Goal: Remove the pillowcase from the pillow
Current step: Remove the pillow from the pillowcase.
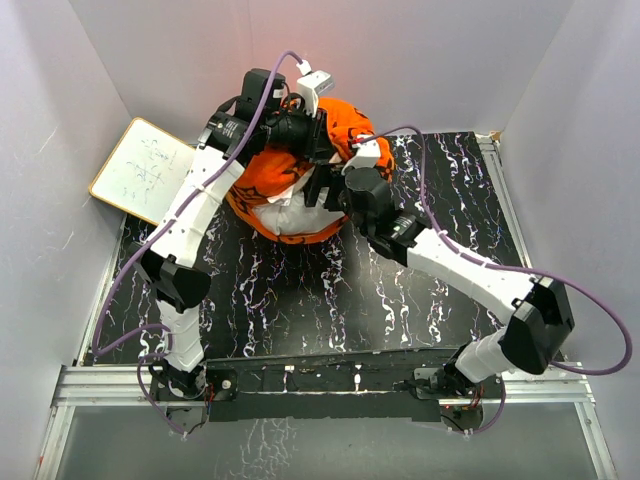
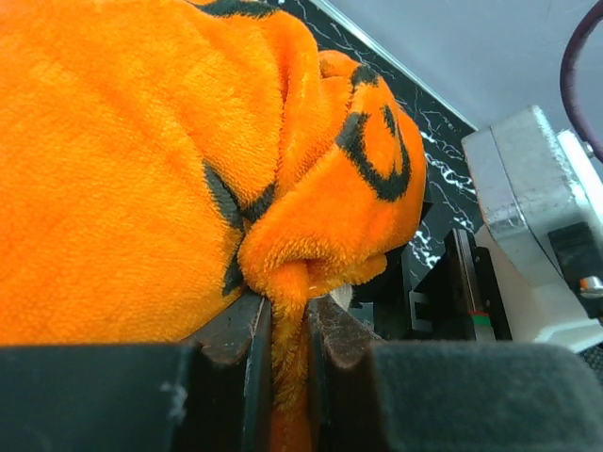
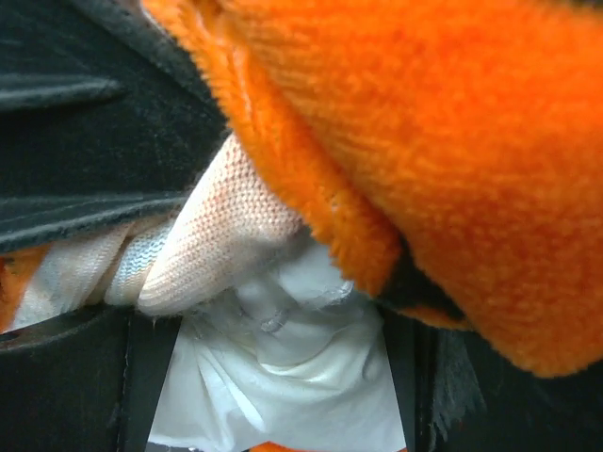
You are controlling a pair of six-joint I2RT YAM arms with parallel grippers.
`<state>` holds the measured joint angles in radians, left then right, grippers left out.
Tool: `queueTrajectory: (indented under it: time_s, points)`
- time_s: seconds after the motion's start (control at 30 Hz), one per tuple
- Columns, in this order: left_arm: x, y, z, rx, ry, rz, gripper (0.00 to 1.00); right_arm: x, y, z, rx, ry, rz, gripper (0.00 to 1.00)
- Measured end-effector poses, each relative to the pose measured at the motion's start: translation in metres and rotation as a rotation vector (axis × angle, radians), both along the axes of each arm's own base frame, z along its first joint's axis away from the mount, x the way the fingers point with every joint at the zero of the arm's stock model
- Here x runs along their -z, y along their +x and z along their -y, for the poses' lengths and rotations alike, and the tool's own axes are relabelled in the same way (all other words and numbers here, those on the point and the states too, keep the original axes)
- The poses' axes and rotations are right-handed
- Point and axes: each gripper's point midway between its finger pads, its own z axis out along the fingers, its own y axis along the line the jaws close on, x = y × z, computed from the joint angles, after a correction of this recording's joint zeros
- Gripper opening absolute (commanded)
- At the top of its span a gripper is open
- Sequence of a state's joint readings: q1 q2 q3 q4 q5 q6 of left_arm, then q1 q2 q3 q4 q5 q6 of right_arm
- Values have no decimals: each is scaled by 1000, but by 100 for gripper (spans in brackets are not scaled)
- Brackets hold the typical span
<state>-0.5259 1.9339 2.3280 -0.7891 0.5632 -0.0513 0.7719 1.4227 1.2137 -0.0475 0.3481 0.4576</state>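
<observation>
At the far middle of the table (image 1: 300,300) the pillow (image 1: 293,215) lay bundled, mostly inside the pillowcase (image 1: 262,180), with only its near end showing white at the mouth. The left gripper (image 2: 287,325) had its jaws pressed together on a fold of the orange plush, the cloth squeezed thin between them. The right gripper (image 3: 268,377) sat at the mouth with its jaws spread wide. Crumpled white pillow cloth lay between them and the orange hem ran just above; it did not look pinched on anything.

To my eye the step was peeling the pillowcase back off the pillow. Done well, the right would close on white cloth alone, keeping the orange hem out of its bite, and pin the pillow while the left drew its fold off toward the far edge. Catch both layers and the two would only drag along together. The plush looked thick and slippery, so a deep bite seemed wise.

The table was black with white veining, shut in by plain white walls (image 1: 420,50), and a board (image 1: 140,170) leaned at the far left corner.
</observation>
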Motion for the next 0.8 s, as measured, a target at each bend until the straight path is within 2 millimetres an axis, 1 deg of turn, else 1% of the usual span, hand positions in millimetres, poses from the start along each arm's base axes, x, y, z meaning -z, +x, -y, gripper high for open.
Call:
queueTrajectory:
  time_s: [0.07, 0.1, 0.2, 0.3, 0.37, 0.4, 0.57, 0.63, 0.8]
  points:
    - [0, 2, -4, -7, 4, -1, 0, 1, 6, -6, 8, 22, -7, 83]
    - [-2, 2, -6, -11, 5, 0, 0, 0, 8, -7, 21, 45, -9, 78]
    - [-8, 2, -9, -15, 0, 11, 0, -9, 13, -7, 58, 128, -2, 51]
    - [-17, 3, -9, -15, -12, 38, 0, -19, 20, -5, 80, 239, 22, 27]
    - [-19, 4, -9, -15, -14, 48, 0, -24, 23, -6, 70, 294, 35, 10]
    - [-19, 4, -9, -15, -14, 50, 0, -27, 23, -7, 59, 317, 42, 8]
    - [-20, 4, -9, -16, -13, 56, 0, -29, 20, -10, 13, 385, 59, 8]
    - [-22, 4, -9, -16, -17, 61, 0, -32, 15, -11, -34, 394, 84, 8]
    - [-33, 2, -12, -26, -15, 113, 0, -49, -3, -17, -196, 389, 157, 8]
